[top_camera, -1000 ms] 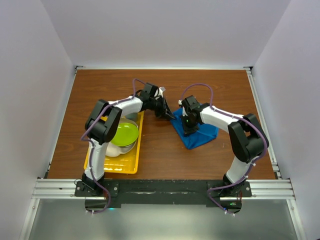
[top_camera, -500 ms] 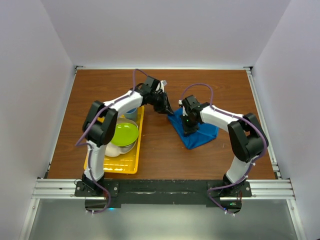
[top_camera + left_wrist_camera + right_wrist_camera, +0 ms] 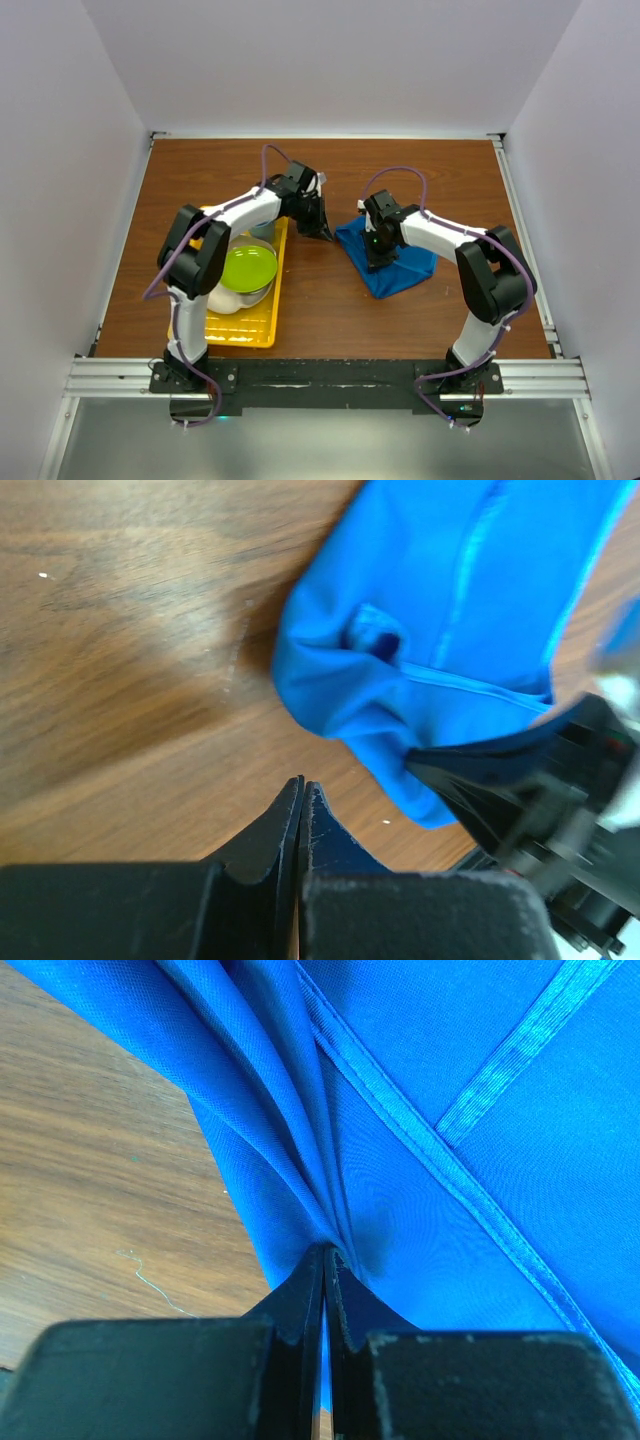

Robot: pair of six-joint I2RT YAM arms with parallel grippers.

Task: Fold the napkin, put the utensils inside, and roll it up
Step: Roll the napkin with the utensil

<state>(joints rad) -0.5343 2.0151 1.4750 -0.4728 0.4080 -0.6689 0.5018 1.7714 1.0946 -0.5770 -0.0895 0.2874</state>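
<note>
The bright blue napkin [image 3: 395, 265] lies bunched on the wooden table right of centre. It also shows in the left wrist view [image 3: 440, 630] and fills the right wrist view [image 3: 450, 1110]. My right gripper [image 3: 375, 252] is shut on a gathered fold of the napkin [image 3: 326, 1252] and also shows in the left wrist view [image 3: 530, 800]. My left gripper [image 3: 318, 226] is shut and empty [image 3: 301, 786], just above bare wood a little left of the napkin's far left corner. The fork is out of view.
A yellow tray [image 3: 255, 330] sits at the left with a green bowl [image 3: 248, 268] in it. A small blue cup [image 3: 263, 232] at the tray's far end is partly hidden under the left arm. White walls enclose the table.
My left gripper has drawn back to the left, away from the napkin's corner and toward the tray. The right gripper has stayed in place on the napkin.
</note>
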